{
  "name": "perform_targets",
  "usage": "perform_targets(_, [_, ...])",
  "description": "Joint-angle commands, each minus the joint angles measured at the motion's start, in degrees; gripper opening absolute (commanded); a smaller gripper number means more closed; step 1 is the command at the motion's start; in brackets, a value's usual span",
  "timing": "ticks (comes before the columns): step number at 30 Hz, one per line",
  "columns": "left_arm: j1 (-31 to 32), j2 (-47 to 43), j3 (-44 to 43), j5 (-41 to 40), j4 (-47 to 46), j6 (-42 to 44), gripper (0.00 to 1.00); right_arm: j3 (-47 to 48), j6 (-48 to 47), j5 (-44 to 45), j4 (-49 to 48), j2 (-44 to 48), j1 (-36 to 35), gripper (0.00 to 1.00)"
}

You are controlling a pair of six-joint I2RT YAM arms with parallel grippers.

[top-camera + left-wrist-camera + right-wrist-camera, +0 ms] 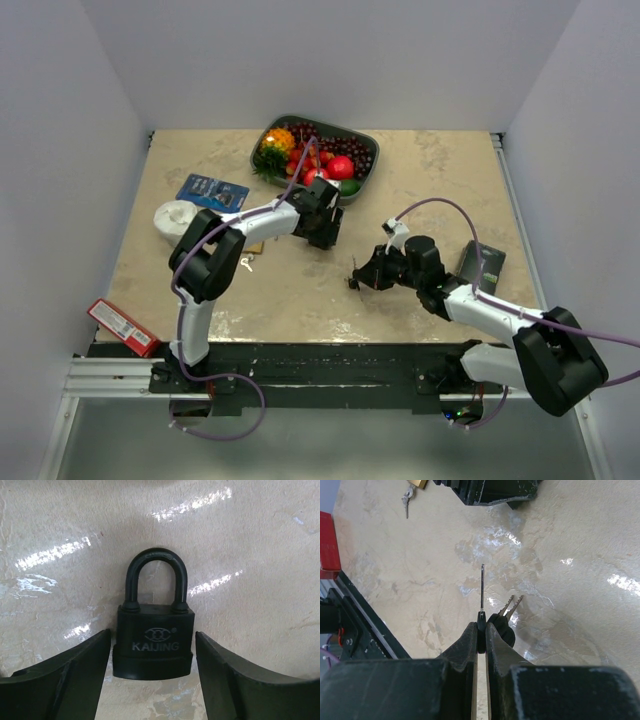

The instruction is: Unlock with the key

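Observation:
A black padlock [152, 642] marked KAIJING lies flat on the table, its shackle [156, 577] closed. My left gripper [152, 652] is open, with one finger on each side of the lock body and a small gap at each side. In the top view the left gripper [322, 228] covers the lock. My right gripper [481, 626] is shut on the black head of a key [482, 587], whose blade points forward above the table. Two spare keys [512, 605] hang beside it. In the top view the right gripper [358, 279] is a short way to the near right of the left one.
A tray of fruit [366, 140] stands at the back. A blue packet [212, 190], a white round object [177, 217] and a brass padlock with keys [252, 250] lie to the left. A black flat object [482, 265] lies right. A red box [122, 328] sits at the near-left edge.

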State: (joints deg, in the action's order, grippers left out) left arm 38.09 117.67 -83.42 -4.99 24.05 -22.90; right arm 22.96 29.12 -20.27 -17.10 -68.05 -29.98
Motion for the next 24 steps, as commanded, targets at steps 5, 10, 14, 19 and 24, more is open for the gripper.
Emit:
perform_targets(5, [0.2, 0.5, 0.7, 2.7, -0.1, 0.7, 0.71, -0.4, 0.4, 1.1, -1.5, 2.0, -0.1, 0.0])
perform_targets(10, [-0.5, 1.1, 2.6, 4.7, -1.1, 0.6, 0.43, -0.7, 0.4, 1.6, -1.0, 3.0, -0.1, 0.0])
perform_targets(14, [-1.8, -0.5, 6.3, 9.1, -5.8, -2.5, 0.11, -0.6, -0.1, 1.7, -0.9, 2.8, -0.2, 0.0])
perform_targets(19, [-3.3, -6.6, 15.4, 19.7, -21.2, -11.4, 0.0, -0.3, -1.5, 2.4, -0.4, 1.8, -0.3, 0.0])
perform_targets(24, [-3.5, -11.4, 23.8, 26.2, -39.6, -28.4, 0.0, 1.9, -3.4, 6.5, 1.4, -0.1, -3.9, 0.0])
